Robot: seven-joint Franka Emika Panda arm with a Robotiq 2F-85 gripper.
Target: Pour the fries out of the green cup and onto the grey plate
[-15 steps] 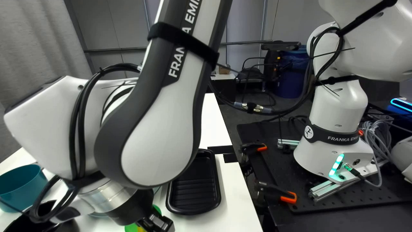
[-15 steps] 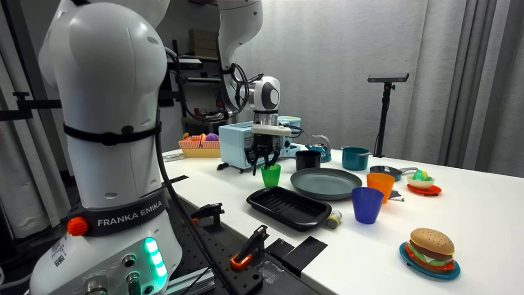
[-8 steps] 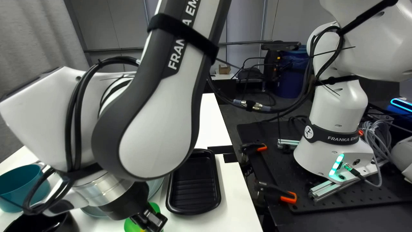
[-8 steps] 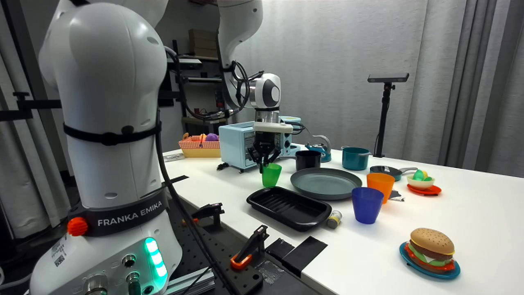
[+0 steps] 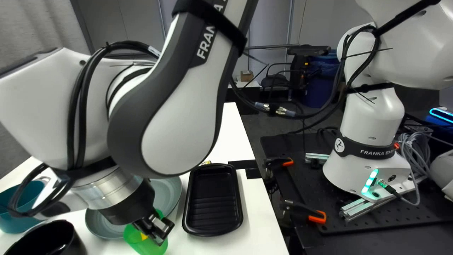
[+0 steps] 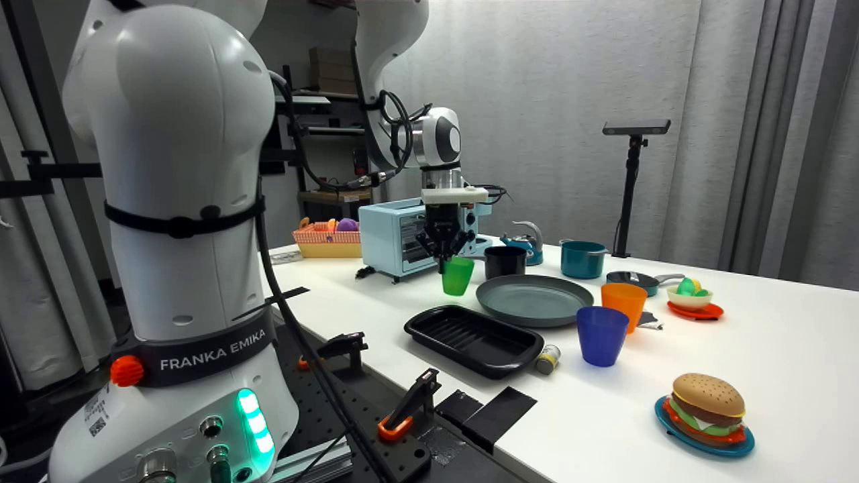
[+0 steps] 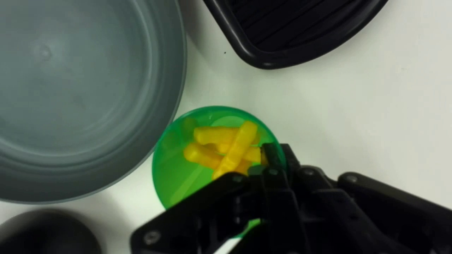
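My gripper [image 7: 281, 155] is shut on the wall of the green cup [image 7: 173, 169], one finger inside the rim and one outside. In an exterior view the cup [image 6: 458, 276] appears tilted slightly and raised a little off the table. Several yellow fries [image 7: 236, 151] lie inside the cup, partly hidden by the gripper in the wrist view. The grey plate [image 7: 70, 91] is beside the cup in the wrist view, its surface bare. In the exterior views the plate [image 6: 535, 300] also shows, partly behind the arm in one of them [image 5: 168, 194].
A black rectangular tray [image 6: 473, 341] lies close to the plate and cup. A black pot [image 6: 504, 261] stands behind the cup, near the light-blue toy oven [image 6: 389, 238]. An orange cup [image 6: 624, 305], a blue cup [image 6: 602, 339] and a small can [image 6: 548, 359] stand past the plate.
The gripper has risen with the green cup in its grip. The cup has moved up off the table and toward the grey plate, with the fries still inside. The plate and tray have not moved.
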